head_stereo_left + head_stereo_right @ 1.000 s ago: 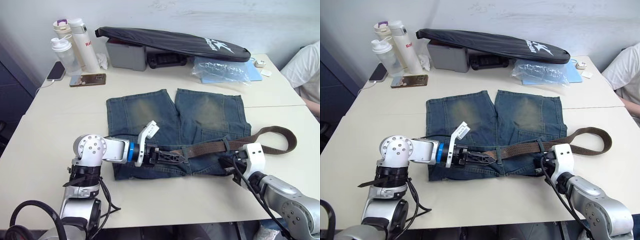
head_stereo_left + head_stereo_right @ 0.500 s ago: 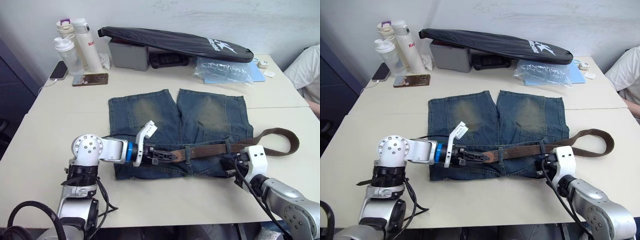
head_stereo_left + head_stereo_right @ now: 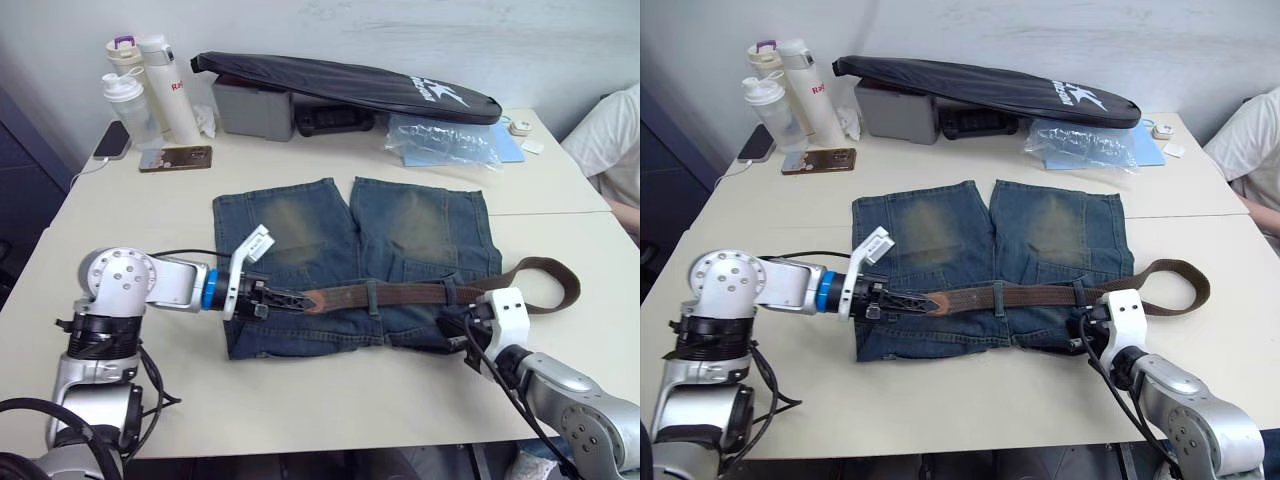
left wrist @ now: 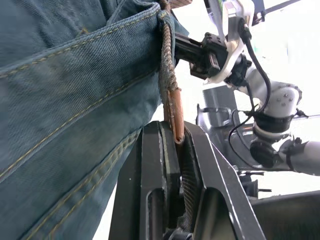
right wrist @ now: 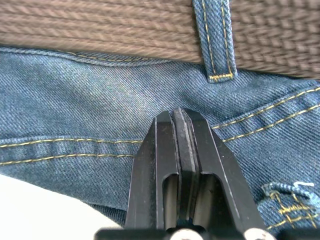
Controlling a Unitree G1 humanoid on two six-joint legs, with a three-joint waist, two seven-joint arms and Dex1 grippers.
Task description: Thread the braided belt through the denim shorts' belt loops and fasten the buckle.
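Two grippers work the waistband: your left gripper (image 3: 268,295) is clamped on the tan tip of the belt (image 3: 400,294), which runs from its fingers through the loops (image 5: 216,40) of the shorts (image 3: 300,230). Soft and limp, it's best held by that stiffer tip. Your right gripper (image 5: 181,125), fingers together, pins denim just below the belt.

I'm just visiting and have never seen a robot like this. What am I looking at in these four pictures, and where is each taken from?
It is a two-armed robot working at a table. The two wide pictures come from cameras in its head; the two close-ups come from cameras on its wrists. On the table lie denim shorts with a braided belt running through the belt loops along the waistband. The left hand is clamped on the belt's tan tip, as its wrist picture shows. The right hand is closed, resting against the denim below the belt. Bottles, a phone and a black bag sit behind.
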